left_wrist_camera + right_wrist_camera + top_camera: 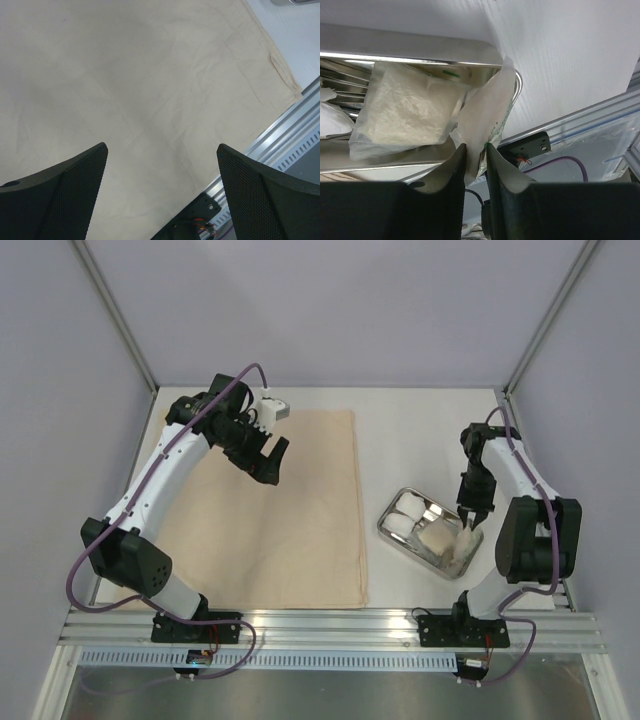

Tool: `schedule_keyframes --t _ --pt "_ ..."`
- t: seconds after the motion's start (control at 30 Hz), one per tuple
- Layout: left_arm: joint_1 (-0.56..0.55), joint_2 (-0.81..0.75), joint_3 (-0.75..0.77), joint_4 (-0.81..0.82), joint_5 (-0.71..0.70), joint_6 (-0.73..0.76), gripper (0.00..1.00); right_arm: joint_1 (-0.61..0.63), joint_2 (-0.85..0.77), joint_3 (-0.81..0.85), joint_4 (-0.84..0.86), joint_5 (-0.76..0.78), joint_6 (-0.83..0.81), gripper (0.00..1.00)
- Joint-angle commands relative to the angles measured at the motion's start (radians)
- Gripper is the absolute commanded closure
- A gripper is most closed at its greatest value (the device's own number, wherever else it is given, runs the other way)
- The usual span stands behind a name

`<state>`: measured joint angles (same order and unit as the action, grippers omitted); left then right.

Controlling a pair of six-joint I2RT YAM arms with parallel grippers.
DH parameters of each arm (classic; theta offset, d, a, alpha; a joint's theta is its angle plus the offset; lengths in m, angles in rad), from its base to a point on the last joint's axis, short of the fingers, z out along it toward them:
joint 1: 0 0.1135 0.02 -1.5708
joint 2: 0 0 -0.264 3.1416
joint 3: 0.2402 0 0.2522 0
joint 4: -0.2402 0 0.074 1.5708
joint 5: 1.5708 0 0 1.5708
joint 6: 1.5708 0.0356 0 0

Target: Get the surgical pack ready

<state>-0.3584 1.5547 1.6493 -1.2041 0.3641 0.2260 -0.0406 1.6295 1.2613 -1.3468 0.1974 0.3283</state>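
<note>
Your right claw hangs over the right end of the steel tray. Its fingers stand narrow, with the upper edge of a clear pouch between them; you cannot tell whether they pinch it. That pouch leans on the tray's right rim. A second pouch lies flat inside the tray, and white gauze fills the tray's left end. Green print on the pouches is too small to read. Left of the tray, the beige cloth lies spread on the surface. Further left of the tray, your left claw hovers over the cloth, wide apart and holding nothing.
</note>
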Motion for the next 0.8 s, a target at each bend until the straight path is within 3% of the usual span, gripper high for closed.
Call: schedule_keyframes --t 0.0,0.07,0.3,0.4,0.5,0.6,0.63,0.7,0.73,0.77 --pt "0.003 -0.024 0.026 -0.002 0.012 0.015 0.0 0.011 0.021 0.018 -0.074 -0.076 -0.017 0.75" --pt "0.003 -0.024 0.026 -0.002 0.01 0.015 0.0 0.025 0.023 0.02 -0.039 -0.128 -0.026 0.61" --pt "0.003 -0.027 0.029 -0.005 -0.007 0.013 0.0 0.034 0.014 0.043 0.053 -0.286 -0.037 0.54" --pt "0.003 -0.03 0.032 -0.006 -0.01 0.013 0.0 0.034 -0.009 0.032 0.09 -0.347 -0.035 0.47" --pt "0.003 -0.034 0.033 -0.011 -0.01 0.013 0.0 0.034 -0.045 0.042 0.094 -0.319 -0.025 0.45" --pt "0.001 -0.042 0.037 -0.018 -0.014 0.015 0.0 0.033 -0.144 0.058 0.097 -0.244 0.009 0.51" --pt "0.002 -0.045 0.037 -0.018 -0.014 0.016 0.0 0.031 -0.175 0.04 0.115 -0.23 0.026 0.6" --pt "0.003 -0.048 0.037 -0.018 -0.016 0.013 0.0 0.021 -0.262 0.004 0.138 -0.219 0.063 0.68" --pt "0.003 -0.048 0.038 -0.017 -0.016 0.012 0.0 0.013 -0.289 -0.019 0.159 -0.211 0.075 0.81" --pt "0.003 -0.048 0.038 -0.017 -0.014 0.013 0.0 0.001 -0.312 -0.069 0.175 -0.202 0.087 0.87"
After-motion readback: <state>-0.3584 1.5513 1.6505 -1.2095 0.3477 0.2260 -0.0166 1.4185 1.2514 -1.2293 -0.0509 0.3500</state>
